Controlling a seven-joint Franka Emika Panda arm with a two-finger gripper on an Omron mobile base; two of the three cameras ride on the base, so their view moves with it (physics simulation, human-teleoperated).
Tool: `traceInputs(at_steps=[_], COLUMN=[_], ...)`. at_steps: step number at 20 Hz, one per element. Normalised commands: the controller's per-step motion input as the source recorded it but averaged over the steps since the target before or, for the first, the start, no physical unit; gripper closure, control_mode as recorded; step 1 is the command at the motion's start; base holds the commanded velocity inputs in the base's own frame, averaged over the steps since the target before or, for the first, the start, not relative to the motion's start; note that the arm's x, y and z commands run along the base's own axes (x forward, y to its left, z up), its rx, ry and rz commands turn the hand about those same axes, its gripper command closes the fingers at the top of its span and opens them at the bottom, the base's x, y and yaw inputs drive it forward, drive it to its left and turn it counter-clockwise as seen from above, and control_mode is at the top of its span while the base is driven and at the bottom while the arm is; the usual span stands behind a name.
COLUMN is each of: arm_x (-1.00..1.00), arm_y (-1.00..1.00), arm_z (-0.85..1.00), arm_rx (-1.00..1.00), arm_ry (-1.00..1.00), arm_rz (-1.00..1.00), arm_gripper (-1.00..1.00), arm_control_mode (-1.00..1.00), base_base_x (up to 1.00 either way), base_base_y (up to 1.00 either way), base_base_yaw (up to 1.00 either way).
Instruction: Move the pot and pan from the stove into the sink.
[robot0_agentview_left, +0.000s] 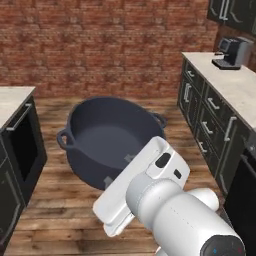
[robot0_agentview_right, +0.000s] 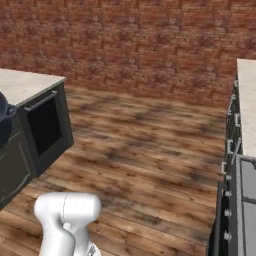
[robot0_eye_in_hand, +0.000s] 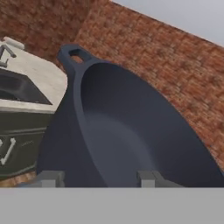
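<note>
The deep round dark blue-grey pot (robot0_agentview_left: 107, 140) with 2 small loop handles is held up off the wooden floor (robot0_agentview_left: 60, 200), tilted so its open mouth faces the base cameras, right at the end of the white arm's two-finger gripper (robot0_eye_in_hand: 98, 178). In the hand view the 2 grey fingertips (robot0_eye_in_hand: 51, 178) sit either side of the pot's near rim wall, clamped on it. Beyond the pot's far handle in that view lies the dark rectangular recessed sink (robot0_eye_in_hand: 19, 89) in its pale counter.
</note>
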Motion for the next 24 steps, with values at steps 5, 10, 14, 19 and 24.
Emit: traceInputs(at_steps=[5, 10, 14, 19, 24], arm_x=[0.00, 0.00, 0.00, 0.00, 0.00], arm_y=[0.00, 0.00, 0.00, 0.00, 0.00], arm_z=[0.00, 0.00, 0.00, 0.00, 0.00], arm_rx=[0.00, 0.00, 0.00, 0.00, 0.00], arm_ry=[0.00, 0.00, 0.00, 0.00, 0.00], arm_rz=[0.00, 0.00, 0.00, 0.00, 0.00], arm_gripper=[1.00, 1.00, 1.00, 1.00, 1.00], arm_control_mode=[1.00, 1.00, 1.00, 1.00, 1.00], base_base_x=[-0.16, -0.16, -0.16, -0.15, -0.11], base_base_y=[0.00, 0.00, 0.00, 0.00, 0.00], base_base_yaw=[0.47, 0.47, 0.47, 0.47, 0.47])
